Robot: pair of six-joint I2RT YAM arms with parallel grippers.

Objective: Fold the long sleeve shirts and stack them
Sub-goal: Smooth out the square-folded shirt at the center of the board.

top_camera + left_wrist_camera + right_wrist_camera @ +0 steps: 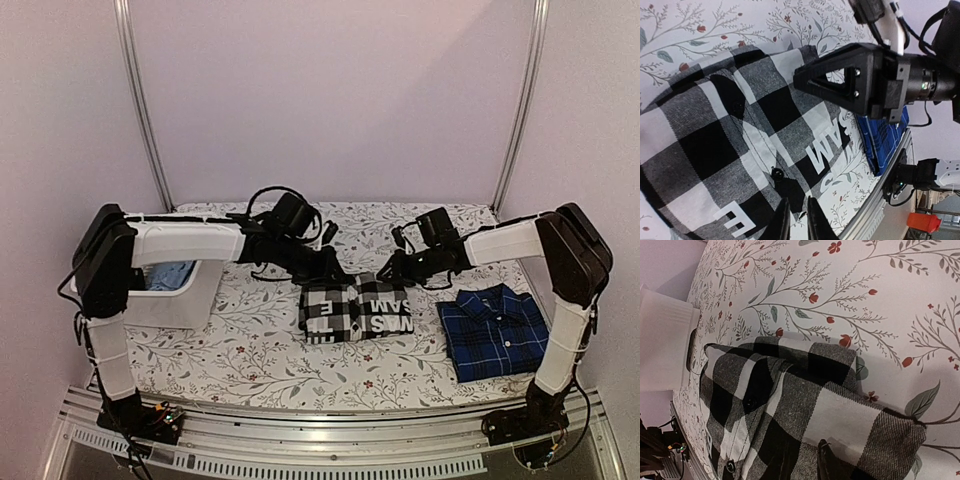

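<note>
The black-and-white check shirt (355, 308) lies folded in the middle of the table, with white letters on its right part. Right of it lies the navy plaid shirt (493, 330), folded too and apart from it. Both arms reach to the check shirt's far edge. My left gripper (337, 268) hangs over that shirt (730, 140); its fingertips (784, 220) are almost together and clamp nothing. My right gripper (387, 268) is low over the same shirt (790, 405). Only its fingertips (826, 460) show, a little apart, with flat cloth under them.
A white bin (185, 300) with blue cloth inside stands at the left of the table, also seen as a white wall (662, 350) in the right wrist view. The floral tablecloth (260, 350) covers the table. A metal rail (330, 440) runs along the near edge.
</note>
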